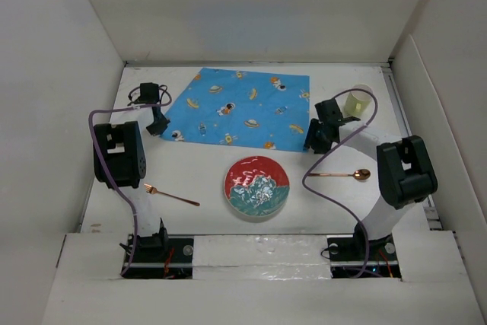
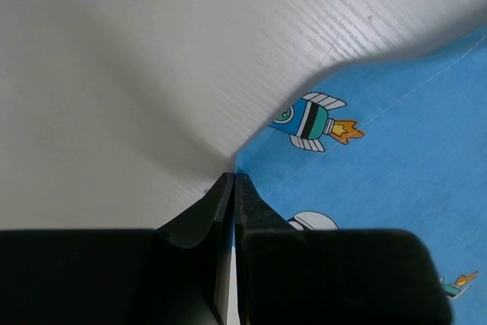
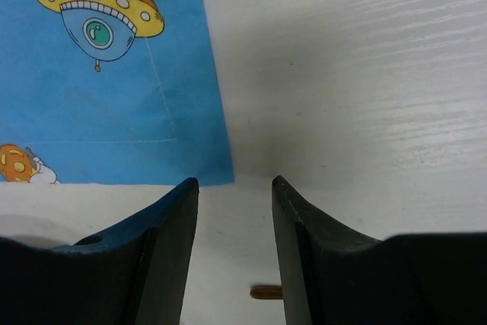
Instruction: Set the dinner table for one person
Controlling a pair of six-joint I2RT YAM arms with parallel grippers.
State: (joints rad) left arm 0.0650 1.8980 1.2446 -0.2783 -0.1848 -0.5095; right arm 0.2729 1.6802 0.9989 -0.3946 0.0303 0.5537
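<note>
Two arms: both reach to the near edge of the blue mat (image 1: 242, 108), one at each near corner.
Left side: the left gripper (image 2: 234, 176) is clenched, its fingers pressed together on the mat's near-left corner; the cloth edge beside it curls up off the surface and throws a shadow.
Right side: the right gripper (image 3: 234, 180) is released, fingers apart on either side of the mat's near-right corner.
Surface: the dinner table (image 1: 213, 188) is the white top under everything, closed in by wall panels (image 1: 53, 74) on the left, right and far sides.
Open room: a bare strip runs between the mat's near edge and the plate (image 1: 256, 186); more bare white lies left of the mat.
Edges: the cup (image 1: 355, 103) stands near the right panel, just beyond the right gripper; the fork (image 1: 171, 195) lies left of the plate and the spoon (image 1: 342, 175) right of it, both apart from it.
Hidden: how much cloth sits between the left fingers cannot be seen; a small brown end low in the right wrist view is cut off by a finger.
</note>
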